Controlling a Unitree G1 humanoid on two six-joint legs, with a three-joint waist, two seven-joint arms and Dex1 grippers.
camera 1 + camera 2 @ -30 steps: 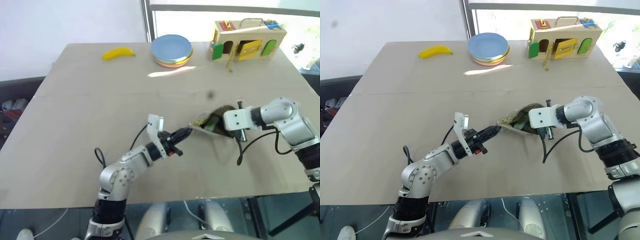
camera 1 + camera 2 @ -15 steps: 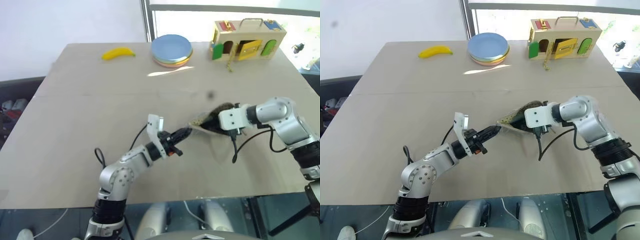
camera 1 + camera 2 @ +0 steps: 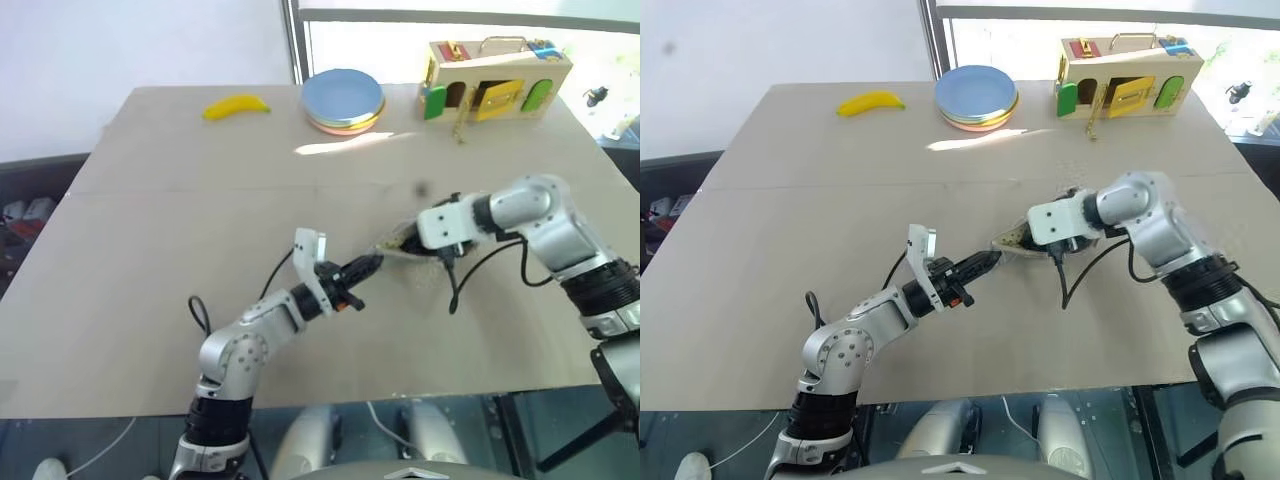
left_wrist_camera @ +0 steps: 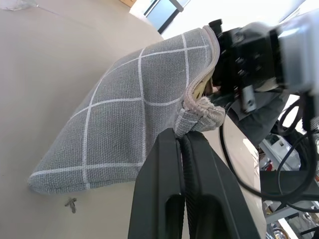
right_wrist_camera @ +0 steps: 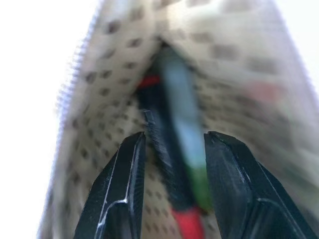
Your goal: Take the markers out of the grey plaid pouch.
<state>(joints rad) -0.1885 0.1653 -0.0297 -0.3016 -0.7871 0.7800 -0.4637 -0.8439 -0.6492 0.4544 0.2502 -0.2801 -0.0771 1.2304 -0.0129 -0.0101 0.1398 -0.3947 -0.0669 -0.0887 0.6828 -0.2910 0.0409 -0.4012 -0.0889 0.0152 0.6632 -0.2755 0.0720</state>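
The left gripper (image 3: 372, 263) is clamped shut on the near corner of the grey plaid pouch (image 4: 139, 114), mid-table, pinning it in the same spot as a sec ago. To its right, the right gripper (image 5: 172, 144) has pushed further left vs. the earlier frame and now noses into the pouch's mouth, fingers (image 5: 124, 174) spread apart w/ nothing gripped between them. The markers (image 5: 174, 149) lie inside against the tan dotted lining: a light green one beside a black one w/ red ends, both between the parted fingers. The right arm hides most of the pouch from above, more than before.

The table (image 3: 180, 200) is a pale tan board w/ a seam across it. At its far edge, left to right: a banana (image 3: 237, 106), a stack of plates (image 3: 343, 99) w/ a blue one on top, then a wooden latch box (image 3: 497, 78) w/ coloured doors. None has shifted. Behind the table, a white wall on the left, a dark post, and a bright window on the right.
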